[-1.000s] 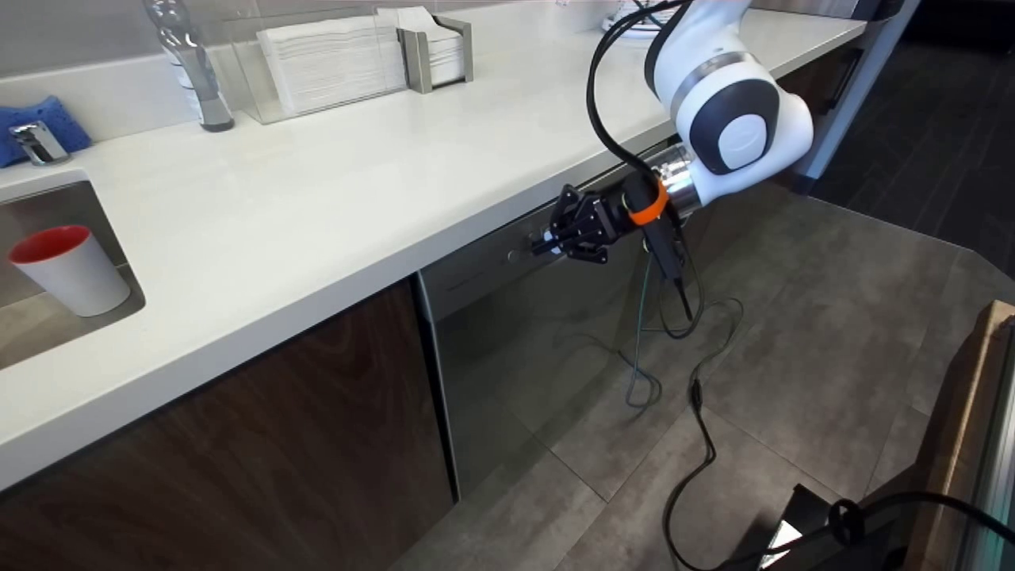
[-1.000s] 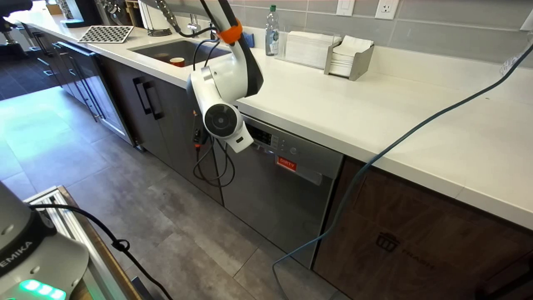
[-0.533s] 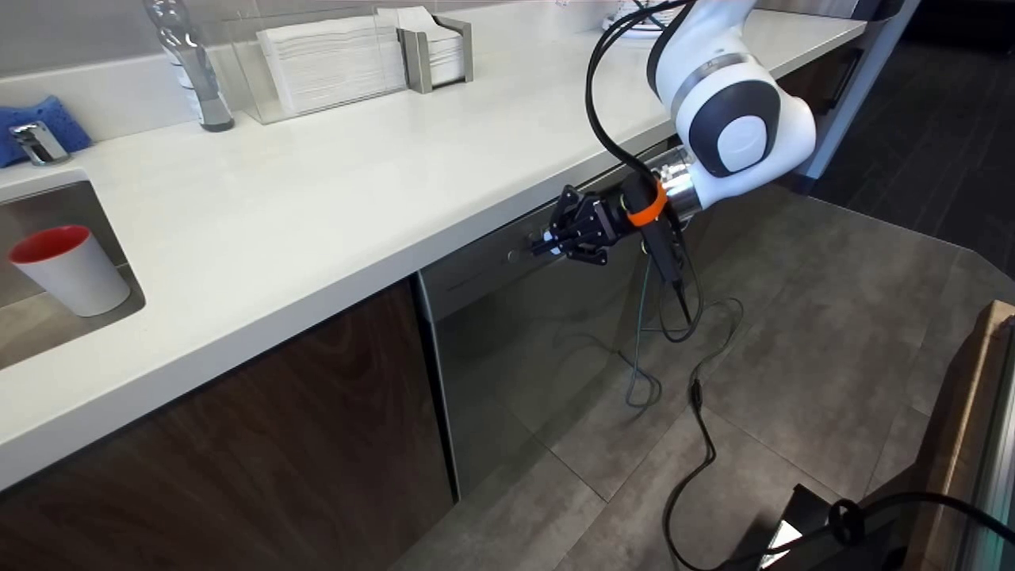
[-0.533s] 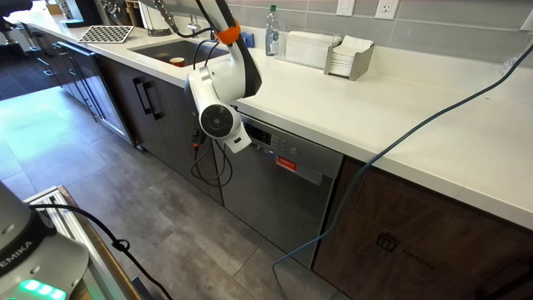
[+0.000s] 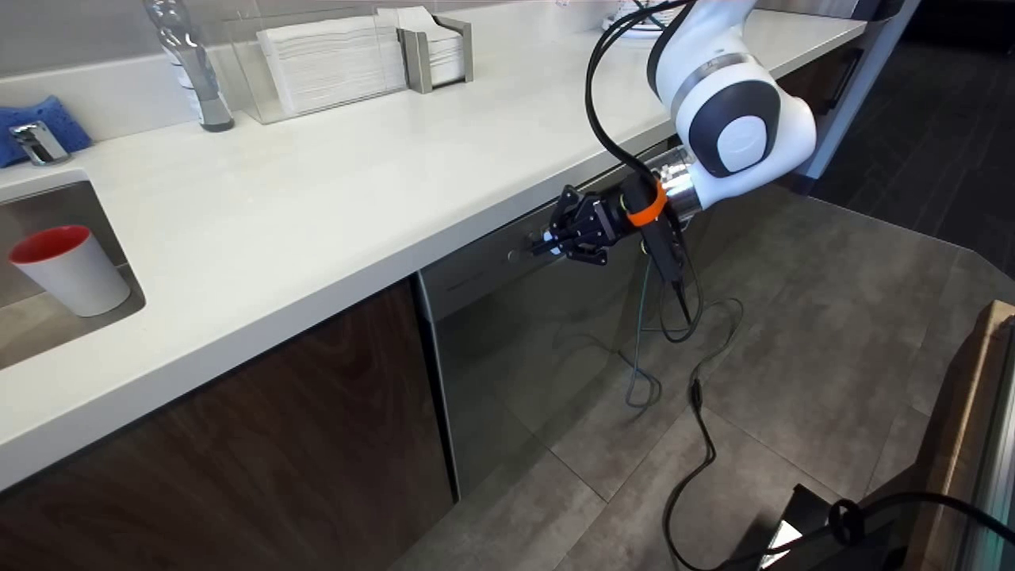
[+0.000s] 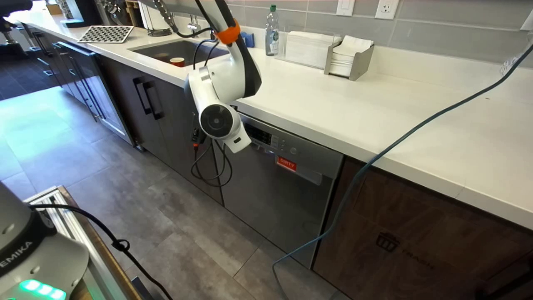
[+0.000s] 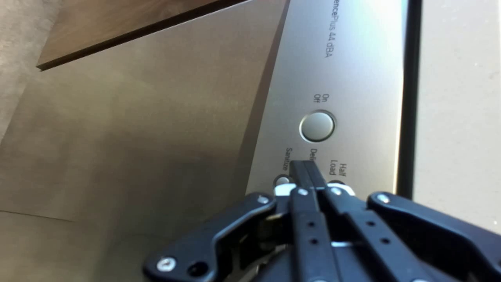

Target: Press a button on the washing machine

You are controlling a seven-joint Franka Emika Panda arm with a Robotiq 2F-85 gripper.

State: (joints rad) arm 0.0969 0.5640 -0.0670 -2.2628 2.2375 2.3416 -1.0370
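The dishwasher [image 6: 270, 200] is installed beneath the tabletop [image 6: 399, 108], between dark wooden cabinet fronts [image 6: 416, 237]. Its control panel [image 7: 352, 117] occupies the upper part of the front; a red "DIRTY" label [image 6: 287, 163] sits lower, in an exterior view. The hand [image 7: 306, 166] is located at the panel with both fingers pressed together, tip beside tip. In the wrist view, the large round On/Off button [image 7: 317, 126] is located just past the fingertips. A small round button [image 7: 282, 180] marked "Sanitize" is located just left of the fingers, and the "Half Load" lettering [image 7: 337, 169] just right. The fingers partly cover a label beginning "Deli". Contact between the fingertips and the panel cannot be determined. In an exterior view, the white arm [image 6: 227, 81] extends down past the near edge of the tabletop and obscures the left end of the control panel. A cable [image 6: 358, 179] crosses the lower right corner of the machine front. In both exterior views, a cup [image 5: 79, 277] with a red interior is located in the sink [image 5: 55, 206] at the left. A bottle [image 6: 272, 35], a stack of paper towels [image 5: 333, 63] and a metal napkin holder [image 5: 415, 59] are arranged left to right along the far side.
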